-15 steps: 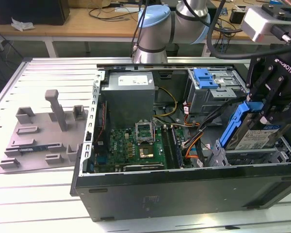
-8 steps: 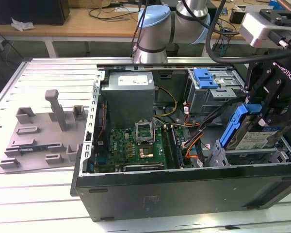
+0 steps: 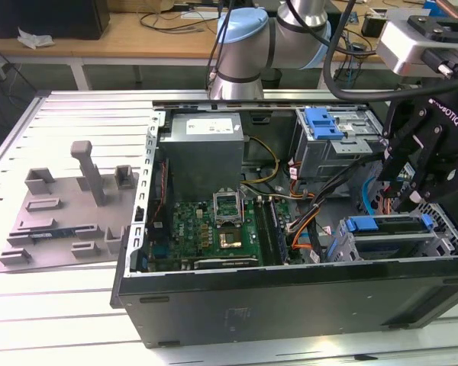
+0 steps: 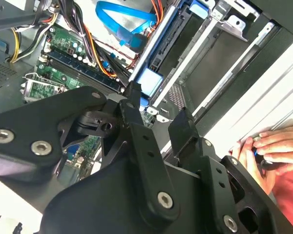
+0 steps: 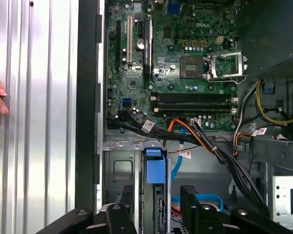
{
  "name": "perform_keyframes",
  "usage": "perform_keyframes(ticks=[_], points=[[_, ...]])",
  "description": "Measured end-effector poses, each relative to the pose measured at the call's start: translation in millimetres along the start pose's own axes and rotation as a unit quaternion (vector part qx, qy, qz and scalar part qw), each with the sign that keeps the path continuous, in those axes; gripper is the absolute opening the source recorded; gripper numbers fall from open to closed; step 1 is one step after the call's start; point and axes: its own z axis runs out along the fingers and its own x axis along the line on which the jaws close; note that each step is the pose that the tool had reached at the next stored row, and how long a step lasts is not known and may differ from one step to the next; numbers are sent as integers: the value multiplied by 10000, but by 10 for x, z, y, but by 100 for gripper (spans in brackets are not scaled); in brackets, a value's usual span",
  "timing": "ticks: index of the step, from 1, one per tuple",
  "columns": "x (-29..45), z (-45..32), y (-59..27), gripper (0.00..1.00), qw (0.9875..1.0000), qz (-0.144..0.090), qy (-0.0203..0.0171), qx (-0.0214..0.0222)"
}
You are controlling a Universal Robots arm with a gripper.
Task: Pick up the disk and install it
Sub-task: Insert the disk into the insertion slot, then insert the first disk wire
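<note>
The disk (image 3: 389, 225), framed by its blue carrier, stands on edge in the metal bay at the case's front corner, on the exterior view's right. Its blue tab (image 5: 155, 168) shows between the bay's walls in both wrist views (image 4: 149, 80). My black gripper (image 3: 401, 200) hovers just above the disk. The fingers (image 5: 190, 200) are apart with the blue tab in line with the gap (image 4: 157, 105), and nothing is held between them. The gripper (image 5: 156, 192) is open and I cannot tell whether it touches the carrier.
The open computer case (image 3: 290, 293) lies on a slatted metal table, with motherboard (image 3: 214, 229), power supply (image 3: 202, 149) and cable bundles (image 5: 195, 141) beside the bay. A fixed drive cage (image 3: 328, 130) sits behind. A grey fixture plate (image 3: 69, 213) lies on the left. A person's hand (image 4: 268, 146) rests beside the case.
</note>
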Motion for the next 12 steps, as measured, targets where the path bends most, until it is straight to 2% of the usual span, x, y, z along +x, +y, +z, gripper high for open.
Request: perform_keyframes(ticks=[12], points=[[0,7,-1,51,10000,0,0,0]])
